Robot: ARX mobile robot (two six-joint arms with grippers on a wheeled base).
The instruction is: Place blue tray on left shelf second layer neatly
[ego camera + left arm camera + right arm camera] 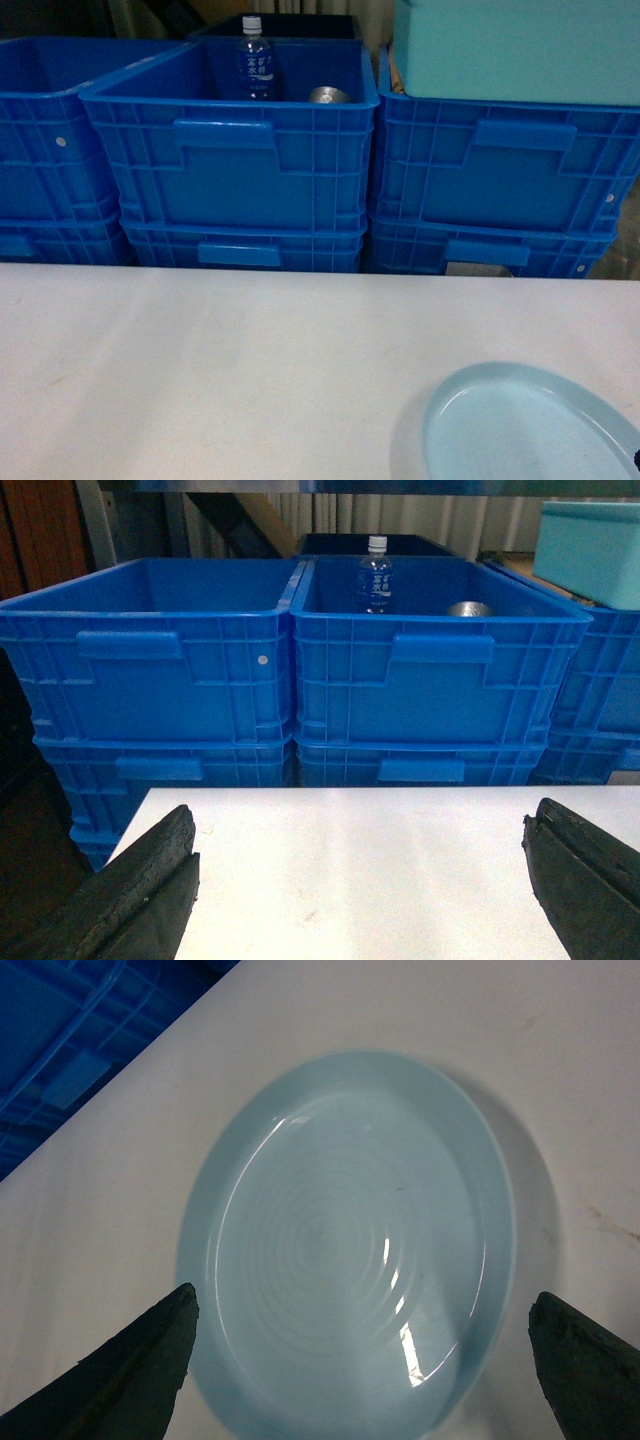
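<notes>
The blue tray (530,425) is a pale shallow oval dish lying flat on the white table (200,370) at the front right, partly cut off by the frame. My right gripper (360,1365) hovers open just above the tray (350,1230), one finger on each side of its near rim, touching nothing. My left gripper (360,880) is open over bare tabletop, facing the crates, with nothing between its fingers (150,890). Of the left shelf, only a steel rail (400,485) and an upright (98,520) show behind the crates; its second layer is not clearly visible.
Deep bright-blue crates (235,150) stand stacked two high right behind the table's far edge. The middle one holds a water bottle (255,60) and a metal can (328,95). A turquoise box (515,45) sits on the right crate (500,165).
</notes>
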